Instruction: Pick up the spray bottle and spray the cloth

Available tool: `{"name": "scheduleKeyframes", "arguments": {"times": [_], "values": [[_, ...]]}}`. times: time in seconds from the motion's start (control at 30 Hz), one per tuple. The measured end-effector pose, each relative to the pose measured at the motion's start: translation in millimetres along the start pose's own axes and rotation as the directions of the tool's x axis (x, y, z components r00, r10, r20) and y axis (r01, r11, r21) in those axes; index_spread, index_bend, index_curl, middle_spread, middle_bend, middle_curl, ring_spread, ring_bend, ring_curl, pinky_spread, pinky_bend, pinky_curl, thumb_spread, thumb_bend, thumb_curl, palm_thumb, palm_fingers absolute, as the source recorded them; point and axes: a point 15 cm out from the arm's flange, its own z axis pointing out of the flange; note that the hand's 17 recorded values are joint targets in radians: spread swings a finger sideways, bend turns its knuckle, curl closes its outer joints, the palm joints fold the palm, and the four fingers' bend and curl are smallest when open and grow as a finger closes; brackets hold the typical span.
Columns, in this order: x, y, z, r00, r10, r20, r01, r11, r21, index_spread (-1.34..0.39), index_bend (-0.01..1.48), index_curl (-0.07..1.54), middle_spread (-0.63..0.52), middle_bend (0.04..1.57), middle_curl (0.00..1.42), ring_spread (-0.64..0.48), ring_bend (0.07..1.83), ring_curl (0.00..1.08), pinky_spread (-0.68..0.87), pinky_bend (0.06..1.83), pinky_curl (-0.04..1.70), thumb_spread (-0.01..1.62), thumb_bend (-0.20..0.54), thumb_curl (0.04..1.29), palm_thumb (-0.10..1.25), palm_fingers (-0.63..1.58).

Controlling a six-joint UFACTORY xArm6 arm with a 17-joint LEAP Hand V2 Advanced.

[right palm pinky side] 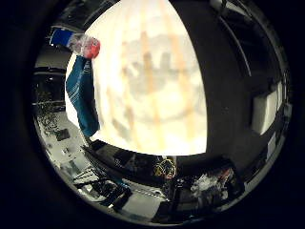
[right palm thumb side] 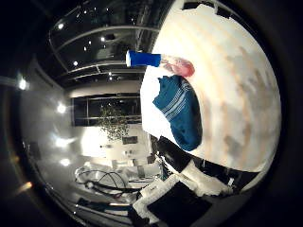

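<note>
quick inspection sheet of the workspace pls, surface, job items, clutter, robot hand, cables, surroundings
surface: pale table, brightly lit, with faint tan streaks across the top.
job's things: spray bottle with a blue head and clear body holding pinkish liquid, standing near the table edge; teal cloth with thin white stripes, lying rumpled on the table beside the bottle, close to the same edge.
clutter: nothing seen on the table besides these two.
robot hand: no part of it shows in either palm view.
cables: not reported.
surroundings: dim room with ceiling lights, dark windows and a leafy plant behind the table.
</note>
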Motion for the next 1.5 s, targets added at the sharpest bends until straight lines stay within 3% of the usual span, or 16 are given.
{"name": "scheduleKeyframes", "arguments": {"times": [0.4,0.73,1.5], "values": [[-12,-65,34,0.987,-0.033,0.160,0.012,0.992,0.129,-0.27,0.13,0.23,0.15,0.23,0.34,0.21,0.33,0.28,0.38,0.44,0.34,0.98,-0.041,0.30,0.45,0.01],[-36,-88,73,0.957,-0.093,0.276,0.079,0.995,0.063,-0.27,0.13,0.20,0.21,0.19,0.32,0.22,0.31,0.26,0.38,0.45,0.33,0.89,-0.033,0.30,0.38,-0.05],[-65,-119,125,0.933,-0.133,0.334,0.132,0.991,0.025,-0.27,0.13,0.19,0.19,0.22,0.33,0.22,0.29,0.26,0.38,0.42,0.32,0.88,-0.033,0.31,0.37,-0.03]]}}
